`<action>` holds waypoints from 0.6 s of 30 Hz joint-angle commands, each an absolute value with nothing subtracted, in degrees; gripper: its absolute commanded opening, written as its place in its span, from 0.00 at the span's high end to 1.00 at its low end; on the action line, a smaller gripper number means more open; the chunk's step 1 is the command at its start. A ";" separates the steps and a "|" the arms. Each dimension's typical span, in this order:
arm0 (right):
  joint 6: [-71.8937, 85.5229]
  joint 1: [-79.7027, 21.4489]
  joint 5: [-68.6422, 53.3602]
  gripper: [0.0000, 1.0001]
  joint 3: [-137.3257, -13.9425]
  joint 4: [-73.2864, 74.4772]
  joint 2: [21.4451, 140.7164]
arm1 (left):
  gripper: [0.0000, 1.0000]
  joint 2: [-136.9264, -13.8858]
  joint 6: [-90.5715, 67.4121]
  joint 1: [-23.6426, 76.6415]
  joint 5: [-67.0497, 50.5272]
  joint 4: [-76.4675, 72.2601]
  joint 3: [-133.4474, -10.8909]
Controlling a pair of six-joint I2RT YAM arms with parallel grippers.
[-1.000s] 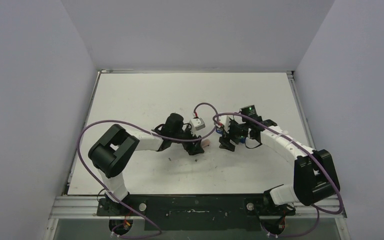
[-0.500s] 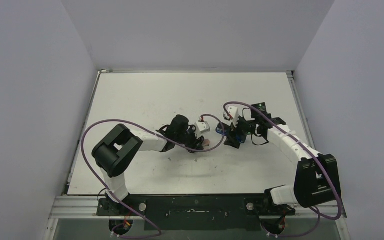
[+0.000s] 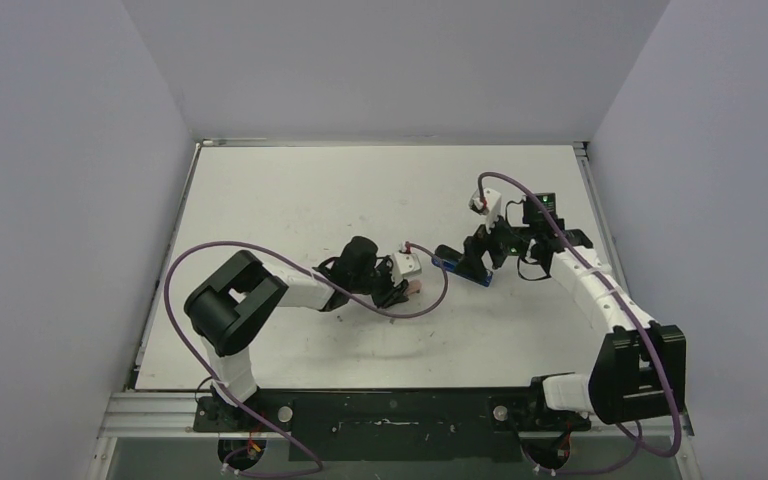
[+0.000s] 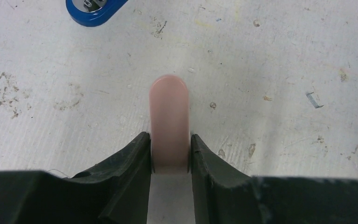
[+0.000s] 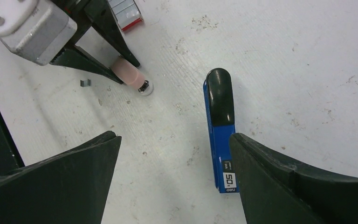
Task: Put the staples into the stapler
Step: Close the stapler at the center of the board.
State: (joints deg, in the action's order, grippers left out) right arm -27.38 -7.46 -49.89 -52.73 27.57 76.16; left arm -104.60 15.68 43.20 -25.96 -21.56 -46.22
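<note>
1. The bench [image 3: 290, 190] has everything gathered around its middle, well clear of the far edge.
2. The right gripper [image 5: 175, 137] hangs over the stapler [image 5: 220, 126] with its jaws spread wide and nothing in them. The left gripper [image 4: 169, 140] sits low on the bench, jaws pinching the pink block [image 4: 169, 116].
3. The stapler lies flat a little right of the bench's middle, apparently closed, its black end toward the left gripper.
4. The box of staples [image 5: 127, 11] rests just behind the left gripper, with grey strips showing in it.
5. A loose staple [image 5: 85, 82] lies just beside that gripper.
6. To my eye, loading has not begun: the stapler needs opening, and a strip must come out of the box and go in.
</note>
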 commanded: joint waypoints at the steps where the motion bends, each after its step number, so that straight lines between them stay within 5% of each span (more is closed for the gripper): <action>1: -19.45 -7.00 -48.69 0.10 -54.07 23.27 71.48 | 0.75 -103.25 19.69 43.41 -26.92 -21.30 -44.03; 11: -15.45 -4.92 -63.72 0.10 -57.88 28.88 76.44 | 0.99 -94.33 27.57 43.19 -34.48 -21.49 -43.89; 18: -18.43 -6.46 -70.15 0.10 -62.16 35.21 86.21 | 1.00 -89.50 29.65 43.33 -36.31 -15.99 -47.73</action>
State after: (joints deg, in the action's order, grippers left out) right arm -17.30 -5.02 -62.96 -59.24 31.81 83.37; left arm -93.23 26.79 43.16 -33.17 -18.79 -43.27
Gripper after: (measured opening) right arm 0.899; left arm 0.306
